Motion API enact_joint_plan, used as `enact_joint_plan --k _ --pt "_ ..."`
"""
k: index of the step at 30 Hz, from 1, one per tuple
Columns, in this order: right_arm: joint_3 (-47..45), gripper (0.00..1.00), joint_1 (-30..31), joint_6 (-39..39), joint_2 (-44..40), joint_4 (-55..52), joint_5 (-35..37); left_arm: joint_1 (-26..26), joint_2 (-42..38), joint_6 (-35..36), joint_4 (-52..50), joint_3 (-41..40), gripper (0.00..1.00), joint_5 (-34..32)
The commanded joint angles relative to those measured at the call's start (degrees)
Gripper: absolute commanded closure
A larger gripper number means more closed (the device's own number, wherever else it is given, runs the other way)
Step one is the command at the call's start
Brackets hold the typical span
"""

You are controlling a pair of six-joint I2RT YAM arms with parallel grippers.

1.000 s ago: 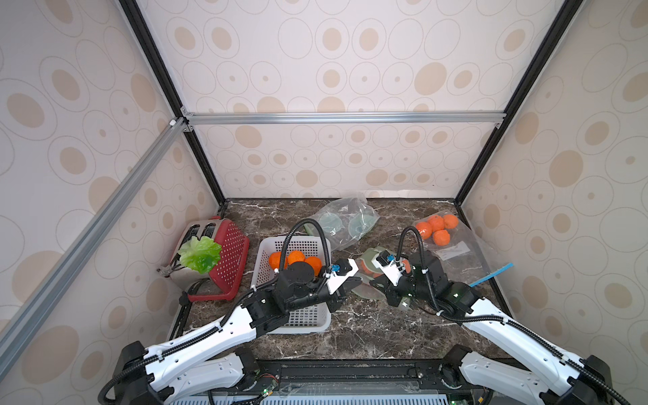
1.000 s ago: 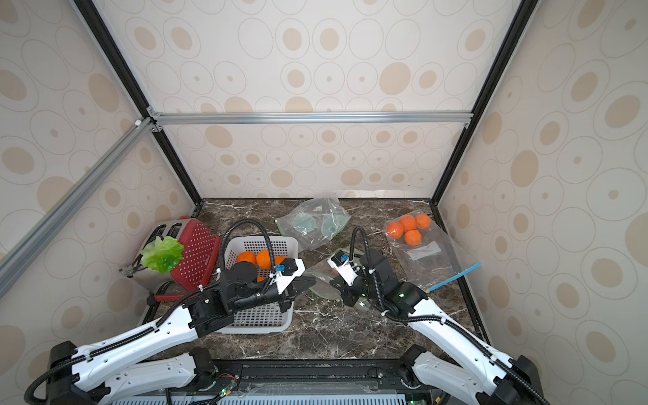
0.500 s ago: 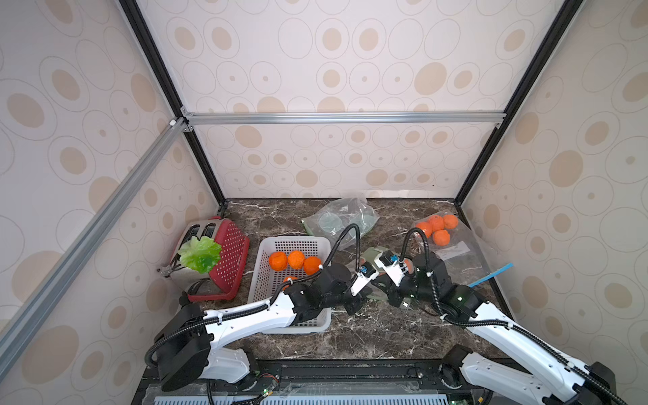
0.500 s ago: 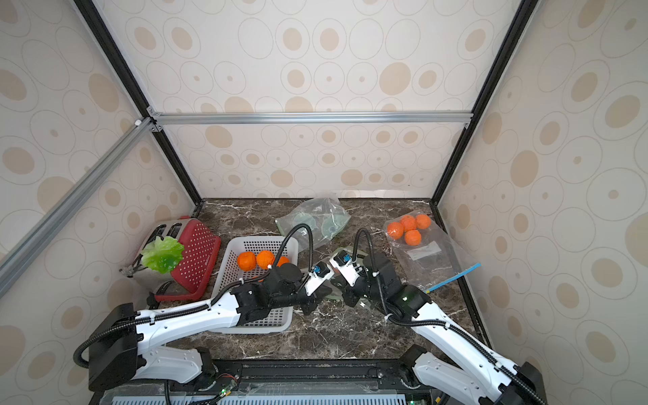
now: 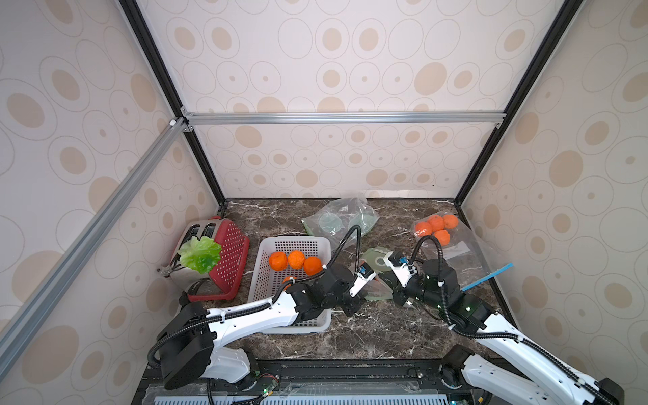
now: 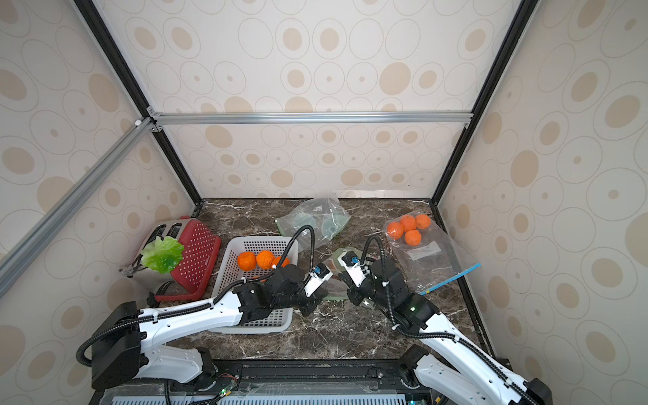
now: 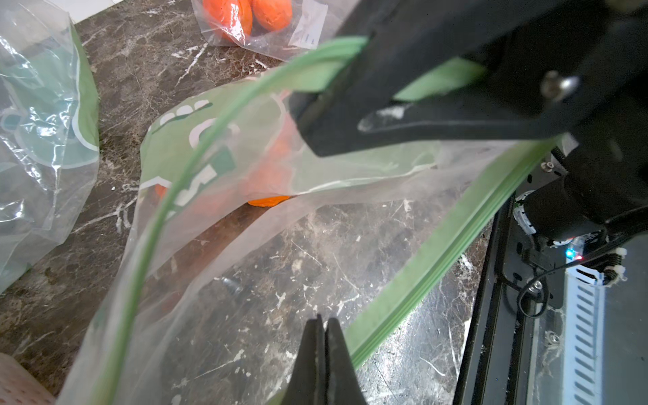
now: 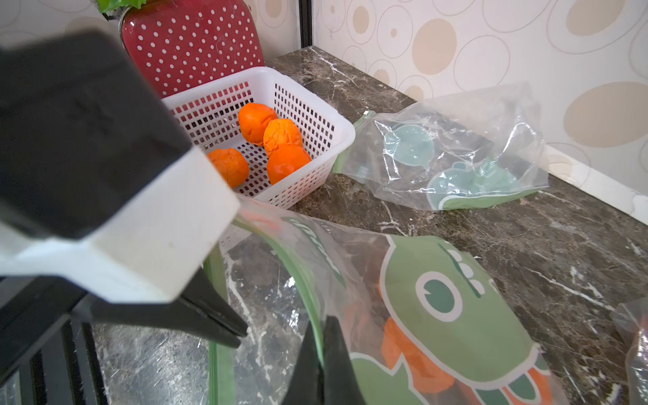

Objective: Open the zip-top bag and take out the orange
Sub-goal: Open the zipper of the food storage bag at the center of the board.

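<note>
Zip-top bag is pinched at opposite rims by left gripper and right gripper, both clamped; orange lies inside, beyond them.

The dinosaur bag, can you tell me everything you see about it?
The dinosaur bag is thin clear plastic with a green cartoon dinosaur printed on it and a green zip strip along its mouth. The mouth gapes open: the right gripper pinches the upper lip, the left gripper the lower. It rests on the marble table with an orange inside.
</note>
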Motion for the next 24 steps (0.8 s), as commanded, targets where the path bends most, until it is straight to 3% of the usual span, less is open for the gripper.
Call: enact_joint_plan --k 1,9,16,17,18,19,24 --pt "-0.8 0.98 0.2 -3.1 -1.1 4.1 1.8 -0.1 1.1 -0.1 -2.7 0.0 0.96 1.2" --pt "-2.3 0.97 0.2 -4.7 -2.8 8.6 5.6 -0.2 3.2 1.1 -5.2 0.5 0.99 3.2" --pt "-3.4 0.96 0.2 -4.5 -4.8 8.3 5.1 -0.2 0.0 0.6 -3.3 0.0 1.0 4.4" --pt "-3.6 0.96 0.2 -4.4 -5.0 8.4 5.1 -0.2 -0.6 0.6 -2.8 0.2 0.98 4.7" --pt "-3.8 0.96 0.2 -4.1 -5.1 8.5 4.9 -0.2 -1.3 0.3 -2.1 0.4 0.89 4.5" --pt "-3.9 0.96 0.2 -4.0 -5.2 8.5 4.9 -0.2 -2.0 -0.4 -1.1 0.5 0.85 3.9" --pt "-4.3 0.96 0.2 -3.3 -5.2 9.2 4.6 -0.2 -2.9 -5.0 5.0 1.8 0.76 0.8"
